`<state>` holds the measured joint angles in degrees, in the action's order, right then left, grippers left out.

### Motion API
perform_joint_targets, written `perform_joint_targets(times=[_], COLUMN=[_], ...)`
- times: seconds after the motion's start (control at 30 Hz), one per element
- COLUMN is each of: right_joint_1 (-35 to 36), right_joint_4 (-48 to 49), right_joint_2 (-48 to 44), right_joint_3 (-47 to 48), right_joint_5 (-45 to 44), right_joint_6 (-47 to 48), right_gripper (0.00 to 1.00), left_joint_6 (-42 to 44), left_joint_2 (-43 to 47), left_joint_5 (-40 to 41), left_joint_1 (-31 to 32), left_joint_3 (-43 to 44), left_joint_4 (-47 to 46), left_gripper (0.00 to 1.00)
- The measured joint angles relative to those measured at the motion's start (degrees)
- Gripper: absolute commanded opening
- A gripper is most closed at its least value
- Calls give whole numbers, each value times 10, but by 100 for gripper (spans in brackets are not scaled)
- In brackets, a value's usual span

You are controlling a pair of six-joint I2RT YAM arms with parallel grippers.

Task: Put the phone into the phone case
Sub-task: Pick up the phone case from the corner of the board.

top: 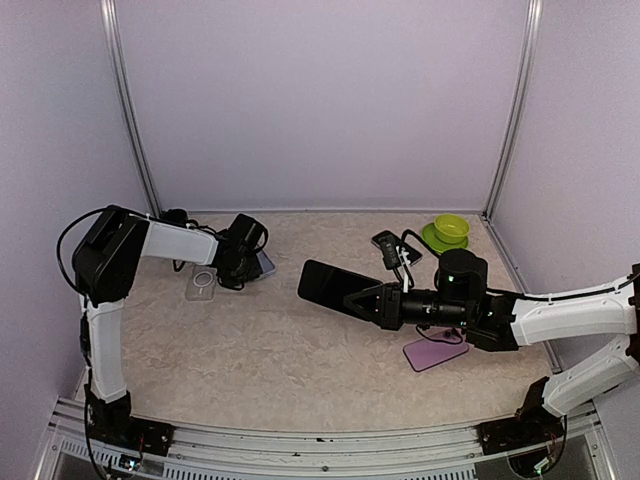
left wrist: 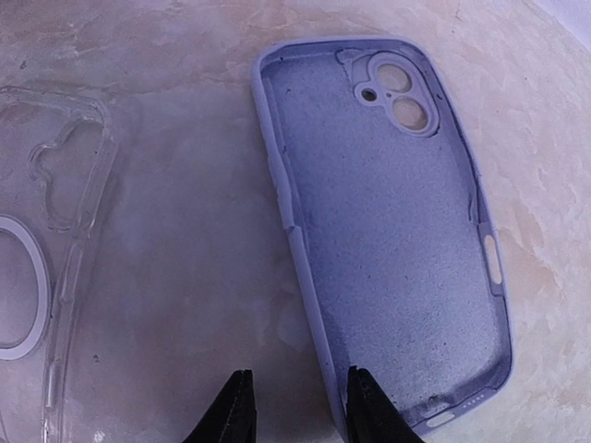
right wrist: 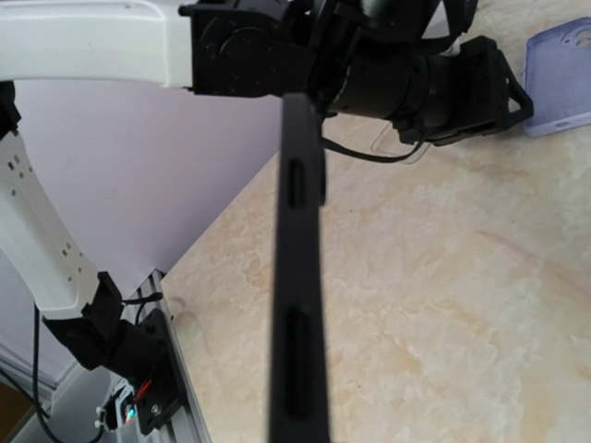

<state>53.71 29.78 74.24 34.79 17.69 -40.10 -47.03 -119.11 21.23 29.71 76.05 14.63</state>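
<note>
Beige marbled tabletop point(top: 300, 370). R gripper point(top: 372, 302) sits mid-table, jaws shut on black phone point(top: 325, 283), which is held off the surface and shows edge-on in wrist cam. Lavender phone case point(left wrist: 388, 231) lies inside-up at back left. L gripper point(left wrist: 297, 395) is over it, jaws narrowly apart w/ case's side wall showing between, holding nothing. Clear case point(left wrist: 55, 277) lies just beside.

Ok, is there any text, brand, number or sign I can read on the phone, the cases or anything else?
No readable text in any view.
phone: dark and blank, no marking visible on its face or edge.
lilac phone case: plain inside, no lettering.
clear case: only a white ring, no words.
</note>
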Motion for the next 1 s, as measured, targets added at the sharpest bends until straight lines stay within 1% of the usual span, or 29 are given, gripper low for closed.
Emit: perform_joint_targets(times=[0.13,0.2,0.23,0.33,0.4,0.53,1.0], right_joint_1=[0,0,0,0,0,0,0], right_joint_4=[0,0,0,0,0,0,0], right_joint_2=[0,0,0,0,0,0,0], right_joint_3=[-2,-2,-2,-2,-2,-2,-2], right_joint_5=[0,0,0,0,0,0,0], right_joint_6=[0,0,0,0,0,0,0], right_gripper=[0,0,0,0,0,0,0], left_joint_6=[2,2,4,6,8,9,8], left_joint_2=[-3,-4,-6,-12,-14,-14,-6], left_joint_5=[3,3,3,3,4,1,-3], left_joint_1=[-3,-3,-4,-4,-4,-4,8], left_joint_3=[3,5,7,15,17,18,5], left_joint_4=[3,3,4,4,3,2,-4], left_gripper=[31,27,25,12,9,1,0])
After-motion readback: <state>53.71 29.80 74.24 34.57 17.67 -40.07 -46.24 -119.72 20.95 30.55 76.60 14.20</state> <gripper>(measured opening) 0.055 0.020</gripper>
